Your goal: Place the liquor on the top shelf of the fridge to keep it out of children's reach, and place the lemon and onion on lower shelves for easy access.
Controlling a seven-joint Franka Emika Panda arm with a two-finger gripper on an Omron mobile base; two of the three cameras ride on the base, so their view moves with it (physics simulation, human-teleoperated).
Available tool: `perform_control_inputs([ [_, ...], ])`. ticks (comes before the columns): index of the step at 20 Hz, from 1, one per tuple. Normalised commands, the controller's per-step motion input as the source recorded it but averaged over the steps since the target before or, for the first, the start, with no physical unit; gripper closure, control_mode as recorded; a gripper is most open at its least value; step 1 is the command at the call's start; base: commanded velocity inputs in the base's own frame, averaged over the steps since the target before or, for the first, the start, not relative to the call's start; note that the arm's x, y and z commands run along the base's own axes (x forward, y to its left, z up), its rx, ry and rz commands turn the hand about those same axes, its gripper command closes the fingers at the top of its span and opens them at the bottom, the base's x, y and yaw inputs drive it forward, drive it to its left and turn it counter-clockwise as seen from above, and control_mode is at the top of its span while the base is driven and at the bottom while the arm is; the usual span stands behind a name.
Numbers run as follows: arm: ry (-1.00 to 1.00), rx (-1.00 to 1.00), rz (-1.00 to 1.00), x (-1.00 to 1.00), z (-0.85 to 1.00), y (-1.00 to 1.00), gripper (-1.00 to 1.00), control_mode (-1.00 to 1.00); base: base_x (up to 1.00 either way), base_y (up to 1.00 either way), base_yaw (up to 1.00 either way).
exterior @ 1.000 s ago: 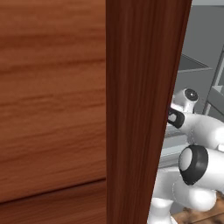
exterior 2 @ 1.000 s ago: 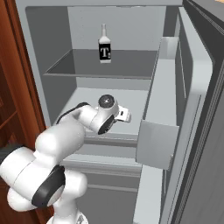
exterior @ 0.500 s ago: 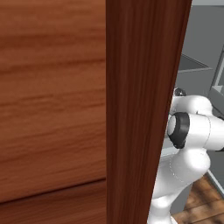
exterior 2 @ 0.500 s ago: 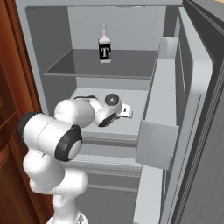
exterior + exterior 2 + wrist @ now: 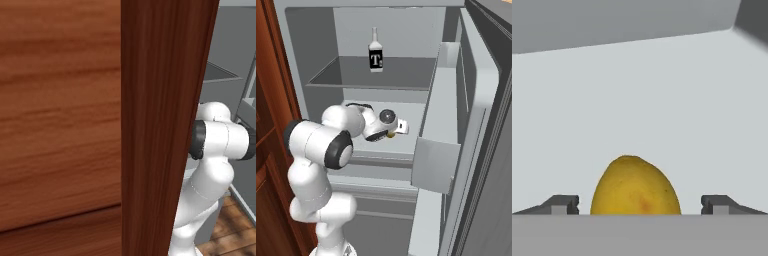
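Observation:
The liquor [image 5: 375, 52] stands upright on the top shelf [image 5: 351, 77] of the open fridge [image 5: 313, 45]. One level lower, my hand reaches over the wider pale shelf [image 5: 413, 112]. In the hand view the yellow lemon [image 5: 635, 187] lies on that pale shelf between my fingertips [image 5: 562, 204], with a gap on each side. My gripper [image 5: 640, 204] is open around it. A sliver of the lemon [image 5: 391, 135] shows under the hand in the right base view. The onion is out of view.
The fridge door [image 5: 476, 125] stands open to the right, its bins [image 5: 437, 165] jutting in close to my hand. A dark wood cabinet panel [image 5: 75, 125] fills most of the left base view, and another [image 5: 268, 150] borders the fridge on the left.
The jaws have spread apart and let go of the lemon, which now rests on the pale shelf. The arm's elbow has swung up and to the right.

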Motion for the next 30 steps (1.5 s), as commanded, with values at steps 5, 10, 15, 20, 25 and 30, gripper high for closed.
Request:
perform_control_inputs([
  [5,0.0,-0.04,0.03,-0.18,0.37,0.0,-1.0,-1.0,0.0,0.0,0.0],
  [10,0.06,-0.15,0.05,-0.79,0.62,0.07,-1.0,-1.0,0.0,0.0,0.0],
  [15,0.1,-0.17,0.05,-0.84,0.95,0.24,-1.0,-1.0,0.0,0.0,0.0],
  [20,0.15,-0.12,0.02,-0.7,1.0,0.18,-1.0,-1.0,0.0,0.0,0.0],
  [25,0.18,-0.11,0.05,-0.93,0.93,0.08,-1.0,-1.0,0.0,0.0,0.0],
  [30,0.0,-0.04,0.08,-1.0,0.36,0.26,-1.0,-1.0,0.0,0.0,0.0],
])
